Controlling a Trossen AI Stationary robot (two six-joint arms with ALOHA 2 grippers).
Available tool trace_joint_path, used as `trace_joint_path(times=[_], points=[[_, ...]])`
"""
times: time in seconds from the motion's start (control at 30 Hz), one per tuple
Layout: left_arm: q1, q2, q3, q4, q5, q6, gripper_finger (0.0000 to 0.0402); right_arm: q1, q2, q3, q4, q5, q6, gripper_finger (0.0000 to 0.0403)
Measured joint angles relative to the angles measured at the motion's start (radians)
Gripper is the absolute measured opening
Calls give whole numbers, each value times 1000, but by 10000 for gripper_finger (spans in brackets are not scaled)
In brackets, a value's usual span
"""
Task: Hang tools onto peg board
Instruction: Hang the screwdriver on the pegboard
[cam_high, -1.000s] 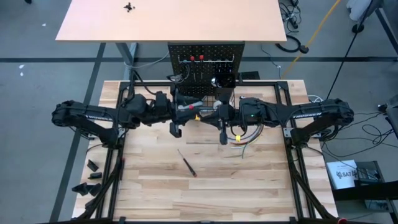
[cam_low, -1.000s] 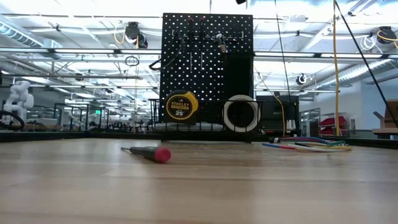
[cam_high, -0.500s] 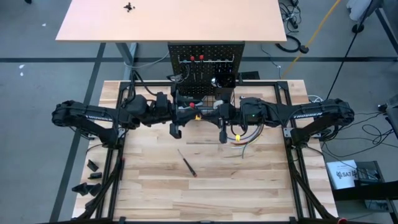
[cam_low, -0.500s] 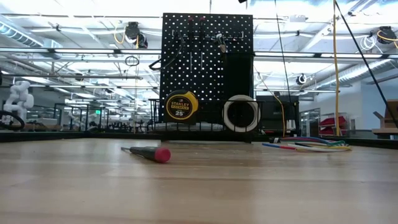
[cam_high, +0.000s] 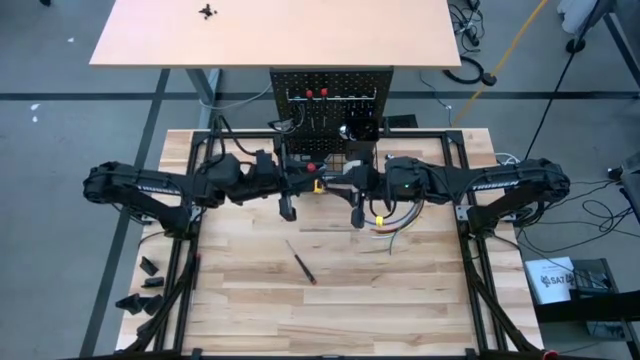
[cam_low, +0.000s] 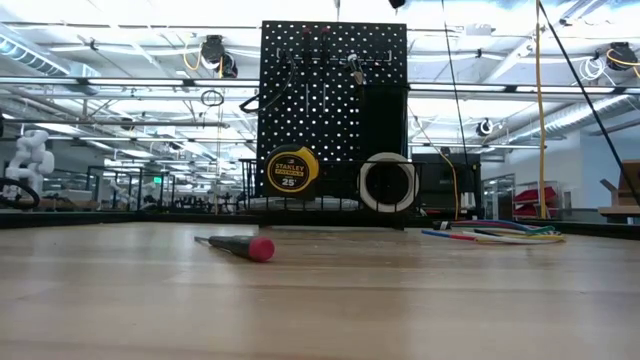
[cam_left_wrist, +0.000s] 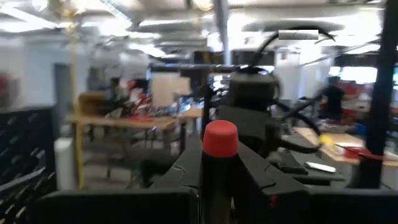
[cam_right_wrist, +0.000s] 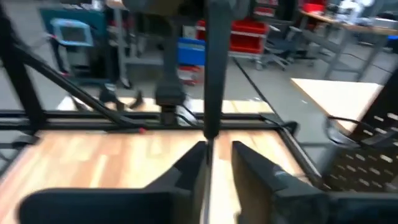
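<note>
From above, both arms are reaching inward and meeting over the desk's (cam_high: 250, 300) far edge, just in front of the peg board (cam_high: 330, 100), which is standing upright beyond that edge. The left gripper (cam_high: 287, 208) and the right gripper (cam_high: 357, 218) are hanging near each other, facing one another. A loose screwdriver (cam_high: 300, 265) is lying near the desk's middle, well apart from both grippers. A bundle of coloured wires (cam_high: 392, 226) is lying just beside the right gripper, towards the right edge. A peach-coloured tabletop (cam_high: 275, 30) is sitting beyond the peg board.

At desk height, the loose screwdriver is lying flat with its red end pointing nearer. The peg board is rising behind it, a yellow tape measure (cam_low: 290, 170) hanging on the front of its wire basket and a white tape roll (cam_low: 387, 183) sitting inside it. The wires are lying at the far right.

From the left wrist, the left gripper is clamping the black handle of a second screwdriver (cam_left_wrist: 220, 140), its red cap sticking out past the fingers (cam_left_wrist: 261, 177).

From the right wrist, that same tool's thin shaft is running into the right gripper; the gripper is opening, letting it go.
</note>
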Motion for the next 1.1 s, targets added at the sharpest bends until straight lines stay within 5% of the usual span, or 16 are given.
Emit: trace_joint_path(times=[0.2,0.4,0.57,0.87,1.1], points=[[3,-19,108,-257,-205,-22,42,0,-90,0,-112,171,-47,147],[62,39,350,-462,-227,-111,42,0,-232,0,-334,227,-48,191],[115,138,534,-578,-229,-144,42,0,-337,0,-477,248,-16,197],[165,389,861,-758,-238,-137,42,0,-459,0,-606,457,13,181],[223,488,960,-791,-319,-92,42,0,-477,-2,-656,461,5,180]])
